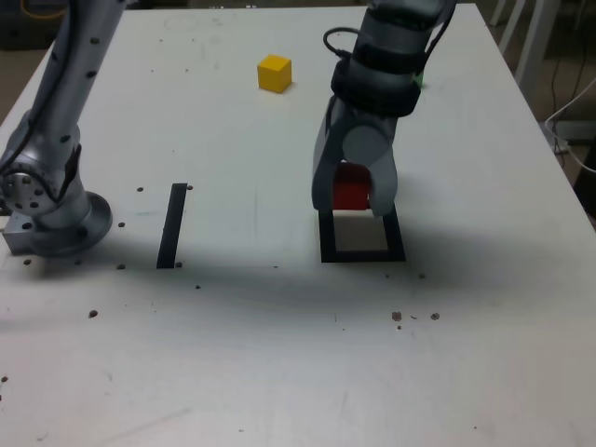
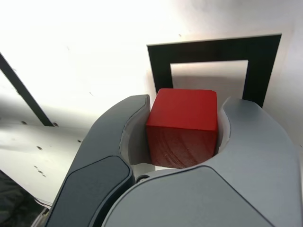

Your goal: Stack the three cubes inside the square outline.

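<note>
the red cube (image 2: 182, 125) is pinched between the jaws of the gripper (image 1: 352, 197), held above the far edge of the square outline (image 1: 361, 254) and not yet centred over its white middle. risk: a release here could leave the cube straddling the tape frame, giving the stack an offset base. the yellow cube (image 1: 275, 73) sits well beyond the outline; a green cube is barely visible behind the arm.
</note>
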